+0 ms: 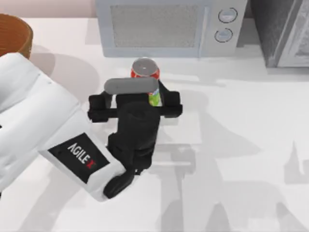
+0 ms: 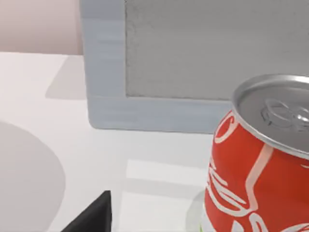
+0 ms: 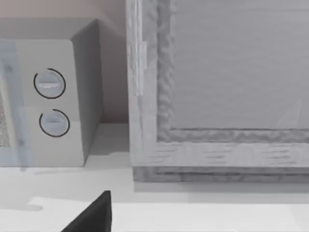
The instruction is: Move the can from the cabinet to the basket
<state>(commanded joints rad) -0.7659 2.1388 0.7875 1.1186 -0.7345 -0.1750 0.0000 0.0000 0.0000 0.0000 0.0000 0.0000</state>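
The red can [image 1: 145, 70] with its silver top stands upright on the white table just in front of the microwave, well left of the cabinet [image 1: 282, 34]. My left gripper [image 1: 138, 96] is open around the can's lower part, which sits nearer the right-hand finger. The left wrist view has the can [image 2: 258, 164] very close, with one black fingertip [image 2: 94, 217] off to its side. The woven basket [image 1: 12, 31] sits at the table's far left corner, partly cut off. My right gripper stays parked facing the cabinet [image 3: 217, 96]; one black fingertip [image 3: 91, 217] shows in the right wrist view.
The light grey microwave [image 1: 169, 26] with two round knobs [image 1: 226, 24] stands right behind the can. My left arm's white body [image 1: 38, 125] covers the table's left side. Open table lies to the right and front of the can.
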